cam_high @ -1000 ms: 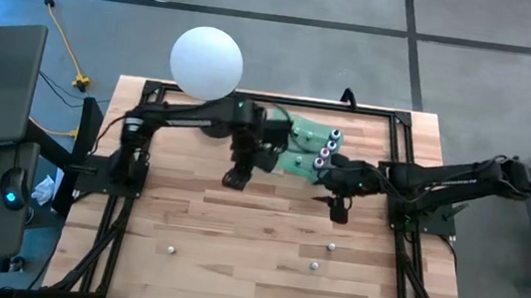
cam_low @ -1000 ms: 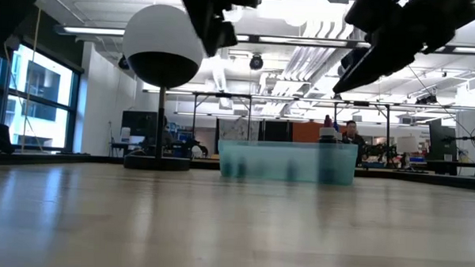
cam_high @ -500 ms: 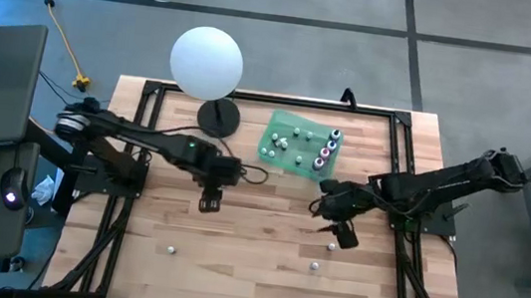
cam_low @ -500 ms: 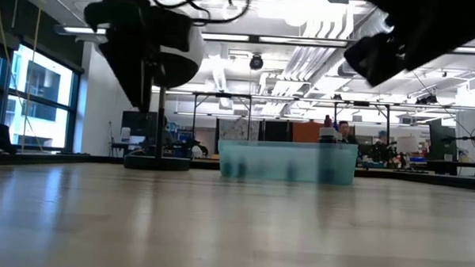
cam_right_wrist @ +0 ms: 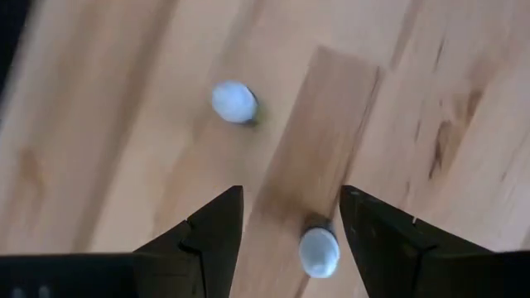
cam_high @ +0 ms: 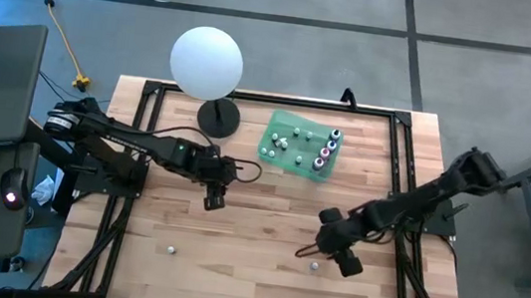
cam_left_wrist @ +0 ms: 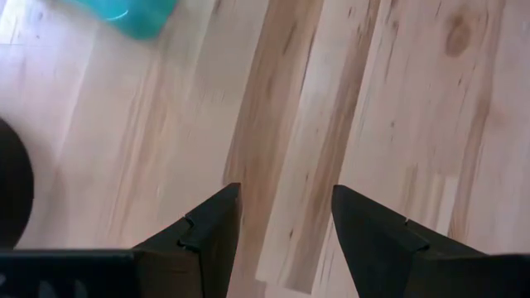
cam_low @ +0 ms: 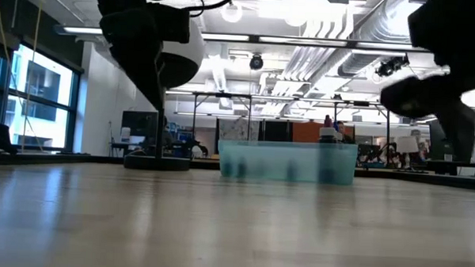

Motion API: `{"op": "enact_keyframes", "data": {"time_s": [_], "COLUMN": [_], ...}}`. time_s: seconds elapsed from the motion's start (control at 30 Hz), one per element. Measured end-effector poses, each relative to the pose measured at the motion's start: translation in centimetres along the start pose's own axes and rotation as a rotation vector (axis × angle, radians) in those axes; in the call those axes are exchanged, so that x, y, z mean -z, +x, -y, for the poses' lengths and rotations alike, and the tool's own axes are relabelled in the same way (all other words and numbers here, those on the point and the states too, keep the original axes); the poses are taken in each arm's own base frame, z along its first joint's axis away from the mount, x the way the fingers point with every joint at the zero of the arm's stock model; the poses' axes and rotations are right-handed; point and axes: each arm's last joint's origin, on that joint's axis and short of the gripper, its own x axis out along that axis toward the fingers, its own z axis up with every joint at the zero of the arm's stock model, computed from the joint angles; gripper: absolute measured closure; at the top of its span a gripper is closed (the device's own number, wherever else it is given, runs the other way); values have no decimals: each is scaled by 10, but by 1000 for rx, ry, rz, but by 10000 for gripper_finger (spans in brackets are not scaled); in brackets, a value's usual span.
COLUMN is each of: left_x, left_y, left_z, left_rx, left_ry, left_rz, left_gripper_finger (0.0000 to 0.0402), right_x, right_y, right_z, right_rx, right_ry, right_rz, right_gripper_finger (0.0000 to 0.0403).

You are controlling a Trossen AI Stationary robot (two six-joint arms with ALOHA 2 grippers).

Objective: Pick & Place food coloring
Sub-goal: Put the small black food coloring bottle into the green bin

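Observation:
Several tiny food coloring bottles stand in a green tray (cam_high: 301, 145) at the table's far middle. Three more stand loose on the wood. One white-capped bottle (cam_right_wrist: 319, 251) is below the gap between my right gripper's open fingers (cam_right_wrist: 290, 217), untouched. A second (cam_right_wrist: 234, 101), (cam_high: 313, 266) stands just beyond them. The third (cam_high: 171, 250) is at the near left. My right gripper (cam_high: 326, 250) slants down over the near right part of the table. My left gripper (cam_high: 212, 199) hangs open over bare wood (cam_left_wrist: 286, 207), left of the tray.
A big white globe lamp (cam_high: 206, 62) on a dark round base (cam_high: 218, 117) stands at the far left, close to the left arm. A black frame (cam_high: 401, 144) runs along the table's edges. Bare wood lies across the near half.
My left gripper has swung away from the tray toward the table's left and near side, sinking and tipping downward, then stopped. My right gripper has gone from beside the tray toward the near edge and down, and now stands over the two loose bottles. Both stayed open.

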Motion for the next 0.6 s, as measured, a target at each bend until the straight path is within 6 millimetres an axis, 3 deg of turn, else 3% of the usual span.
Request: {"op": "enact_keyframes", "data": {"time_s": [0.2,0.6], "left_x": [0,0], "left_y": [0,0], "left_z": [0,0], "left_rx": [1,2], "left_ry": [1,2], "left_rz": [3,2], "left_gripper_finger": [215,215], "right_x": [8,9], "right_y": [14,16], "right_z": [2,3], "right_rx": [41,40], "right_ry": [15,21], "right_rz": [-110,-123], "right_gripper_finger": [208,209]}}
